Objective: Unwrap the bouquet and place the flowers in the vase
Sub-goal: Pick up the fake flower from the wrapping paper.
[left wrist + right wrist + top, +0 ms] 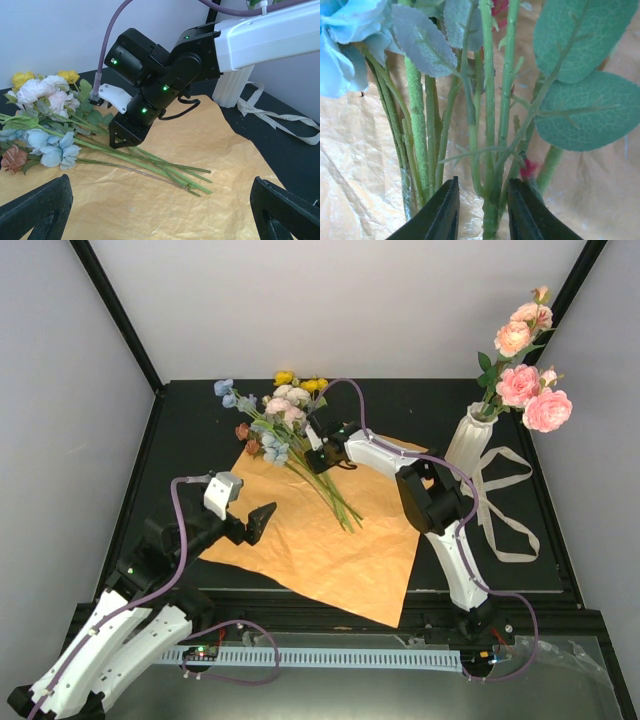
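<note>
Pinching, right gripper (484,185): jaws set narrow on a few stems of the loose flowers (283,412), just below the leaves; neighbouring stems outside the pinch.
Idle, left gripper (160,217): spread wide, holding nothing, hovering over the near-left part of the orange paper (330,555).
Whereabouts, flowers: lying flat on the opened sheet, blooms toward far left, cut ends fanned toward the middle; well apart from the vase (470,440) at far right.
Vase: upright, pink blooms (522,390) standing in it; ribbon (505,512) loose on the table (190,430) beside its foot.
Risk, partial grab: probably only some stems lifted; the rest tangled by leaves, apt to drag, then drop mid-carry.
Risk, swivel: thin stems in a narrow pinch, apt to pivot, long tails swinging off line.
Risk, insertion: slim mouth partly filled; leaves apt to snag the rim, tall vase apt to tip.
Risk, paper: light sheet apt to ride up with the stems.
Materials: stems thin and green, some fuzzy, some smooth; leaves matte, veined, oval; petals soft, fabric-like; paper crinkled, faintly glossy; vase white, ribbed, hard-looking, flared scalloped rim.
</note>
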Tool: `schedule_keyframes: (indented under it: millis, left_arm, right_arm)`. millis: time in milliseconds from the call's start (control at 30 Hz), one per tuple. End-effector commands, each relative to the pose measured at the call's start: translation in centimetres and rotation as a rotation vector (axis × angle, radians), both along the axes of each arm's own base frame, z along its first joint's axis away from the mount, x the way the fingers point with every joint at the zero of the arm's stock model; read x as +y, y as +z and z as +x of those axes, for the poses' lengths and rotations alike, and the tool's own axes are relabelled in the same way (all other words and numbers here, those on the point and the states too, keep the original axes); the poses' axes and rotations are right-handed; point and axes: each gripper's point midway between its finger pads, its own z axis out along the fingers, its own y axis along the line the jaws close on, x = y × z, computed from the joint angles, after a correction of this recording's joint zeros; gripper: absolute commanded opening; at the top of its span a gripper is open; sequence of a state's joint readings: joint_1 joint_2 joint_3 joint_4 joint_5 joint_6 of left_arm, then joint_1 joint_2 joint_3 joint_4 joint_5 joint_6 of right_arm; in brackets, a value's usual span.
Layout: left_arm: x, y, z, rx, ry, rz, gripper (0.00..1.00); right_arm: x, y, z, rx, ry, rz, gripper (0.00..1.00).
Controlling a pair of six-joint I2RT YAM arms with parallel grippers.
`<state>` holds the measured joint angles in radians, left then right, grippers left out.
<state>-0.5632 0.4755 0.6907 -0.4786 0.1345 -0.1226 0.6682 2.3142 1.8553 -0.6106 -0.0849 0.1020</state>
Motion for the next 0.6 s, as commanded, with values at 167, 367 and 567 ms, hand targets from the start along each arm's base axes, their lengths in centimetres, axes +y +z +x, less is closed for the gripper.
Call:
schedule_keyframes:
  millis: [167,367,567]
  left_arm:
    - [-0.3,0.4,-0.1,-0.021,-0.017,-0.005,0.99]
    - [-0.2,0.3,-0.1,-0.021,-0.015,-0.003,0.99]
    - [-0.1,0.4,-0.1,-0.026,-0.012,-0.005,0.99]
  right_arm:
    - [0.3,1.1,0.6,-0.051,0.020,-0.013,0.11]
    - [0.2,3.5,0.7,-0.098,0.000,0.034,0.03]
    - [-0.4,6.0,0.6,-0.164,-0.037,0.074,0.01]
